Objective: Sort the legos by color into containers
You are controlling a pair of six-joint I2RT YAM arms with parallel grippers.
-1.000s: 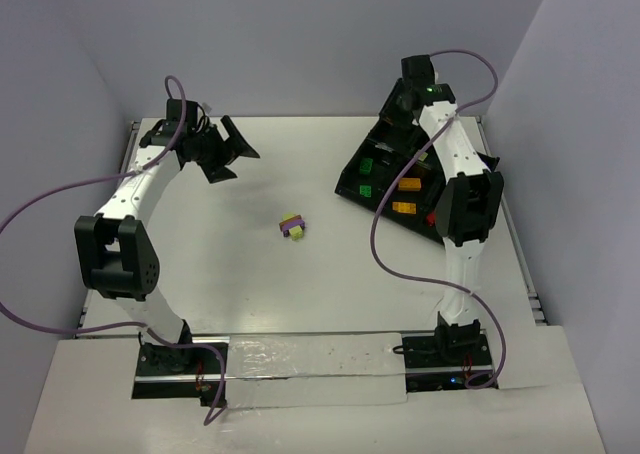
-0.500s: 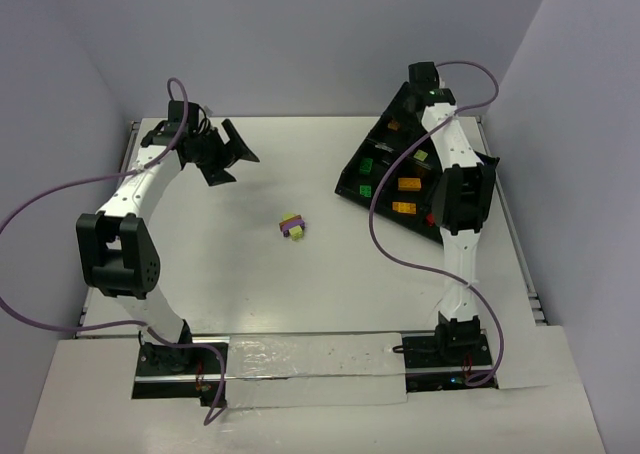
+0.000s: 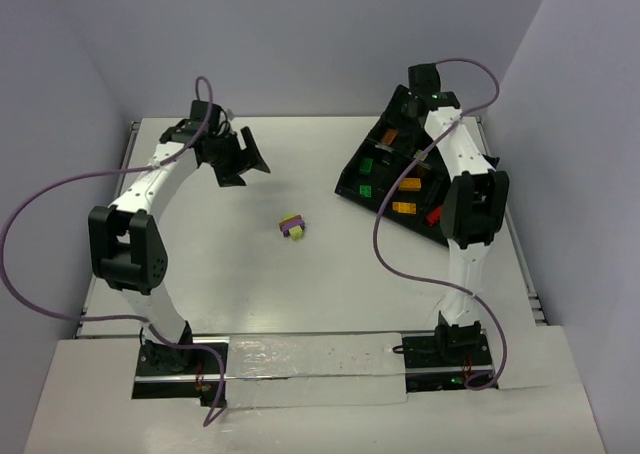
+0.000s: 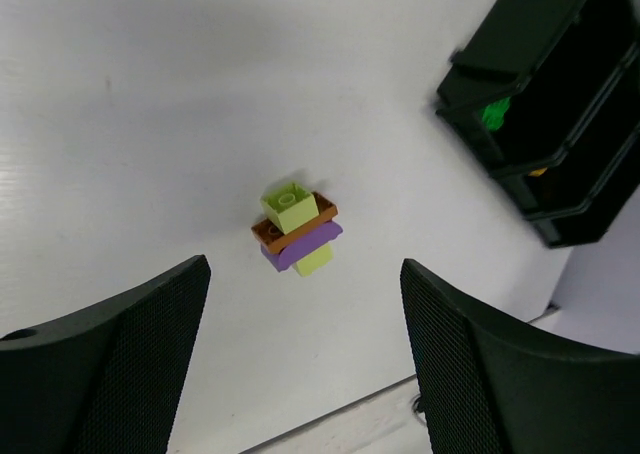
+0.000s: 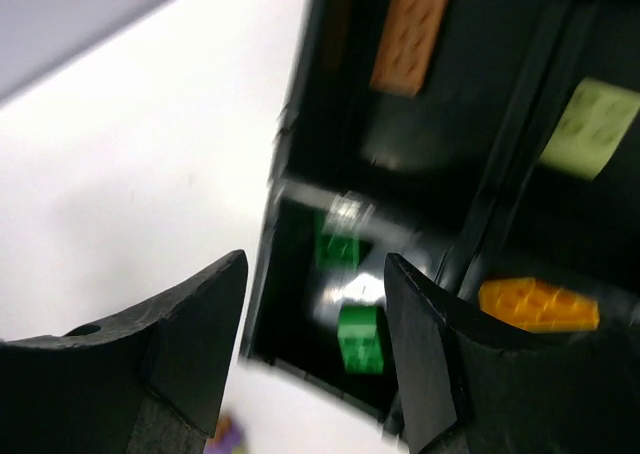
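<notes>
The right gripper (image 5: 315, 264) hangs half-spread and empty above the black divided tray (image 3: 346, 183). Well left of the tray, the left gripper (image 3: 245, 166) gapes wide, empty, near a yellow-green, orange and purple lego stack (image 4: 297, 234).

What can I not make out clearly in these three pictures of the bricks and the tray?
- Top view: the right arm covers part of the tray.
- Right wrist view: motion blur smears the green bricks; studs unreadable.
- Left wrist view: the frame edge cuts the tray off; the cluster hides its own underside.
</notes>
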